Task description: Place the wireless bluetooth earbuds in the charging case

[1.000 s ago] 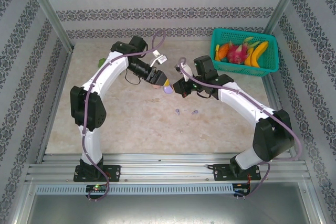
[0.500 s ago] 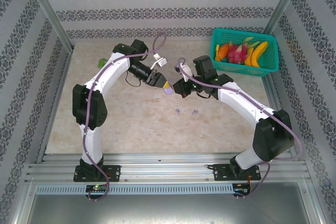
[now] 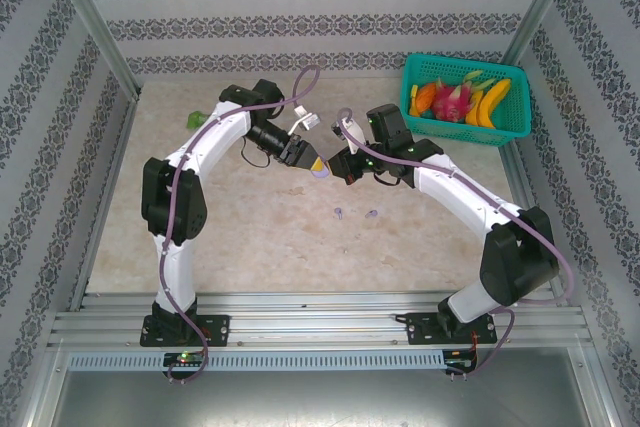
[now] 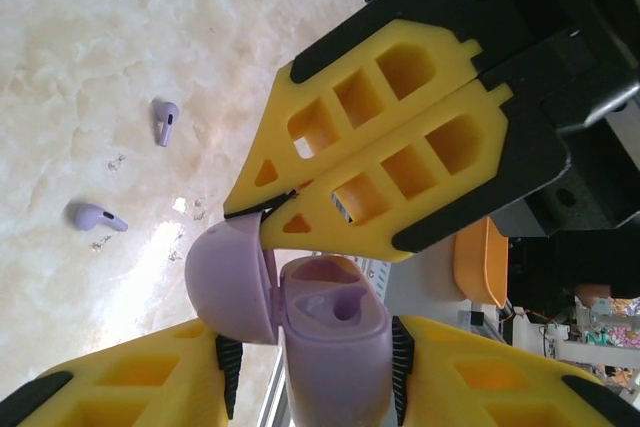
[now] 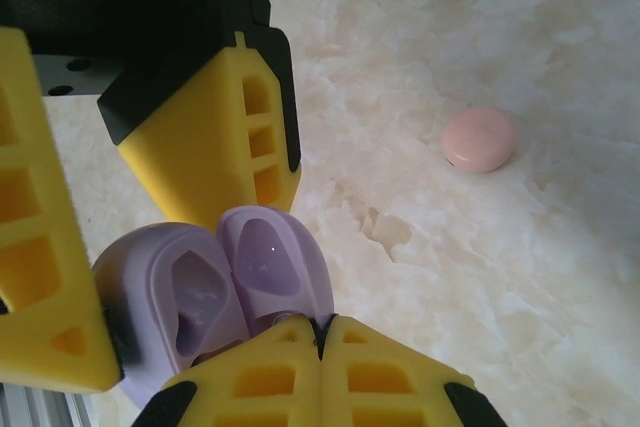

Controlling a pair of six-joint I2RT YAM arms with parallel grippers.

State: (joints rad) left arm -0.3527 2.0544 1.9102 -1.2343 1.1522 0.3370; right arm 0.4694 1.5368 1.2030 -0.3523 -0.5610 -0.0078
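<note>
Green scrap [image 3: 197, 119]: lies on the table [image 3: 250, 237] at 10 o'clock, beside the left arm's elbow.
Left gripper [image 3: 310, 161]: held above the middle of the table, pointing toward 4 o'clock. Its jaws stand narrow, clamped on the 2 sides of the lilac charging case [image 4: 335, 347].
Lilac charging case: in the air between the 2 grippers, not on the table. Its lid [image 4: 230, 282] is swung open toward 9 o'clock in the left wrist view, and the moulded wells in the body are showing.
Lilac earbuds: 2 lie loose on the table at 5 o'clock of the case in the top view, one [image 3: 340, 213] left of the other [image 3: 372, 214], near each other but apart. Neither gripper touches them.
Right gripper [image 3: 332, 165]: meets the left gripper tip to tip, pointing toward 9 o'clock. Its fingers are pressed flat together, and their tips touch the case at the free rim of the open lid.
Pink case [image 5: 480, 139]: a closed round case on the table, at 2 o'clock of the lilac one in the right wrist view and well apart from it.
Basket [image 3: 465, 133]: teal, at 2 o'clock on the table, with fruit inside.
</note>
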